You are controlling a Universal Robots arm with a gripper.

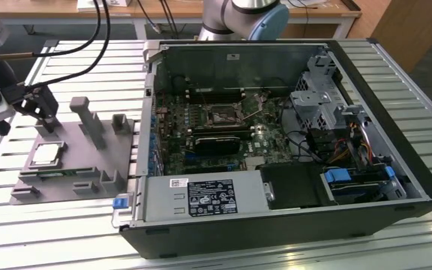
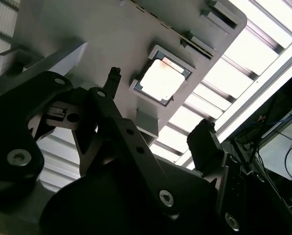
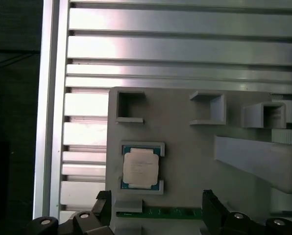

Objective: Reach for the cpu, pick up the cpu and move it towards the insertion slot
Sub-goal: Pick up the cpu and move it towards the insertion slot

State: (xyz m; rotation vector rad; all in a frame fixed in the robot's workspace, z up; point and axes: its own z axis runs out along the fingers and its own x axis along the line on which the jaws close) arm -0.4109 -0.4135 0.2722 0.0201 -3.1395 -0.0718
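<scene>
Partly cropped, spread jaws near cpu [image 3: 141, 167]

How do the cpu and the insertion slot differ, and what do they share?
The cpu has a pale silvery face; the insertion slot has a dark centre in a shiny metal frame. The cpu lies on the grey tray outside the computer case; the insertion slot sits inside it. The cpu looks slightly smaller than the insertion slot. Both are small, square and lie flat.
</scene>
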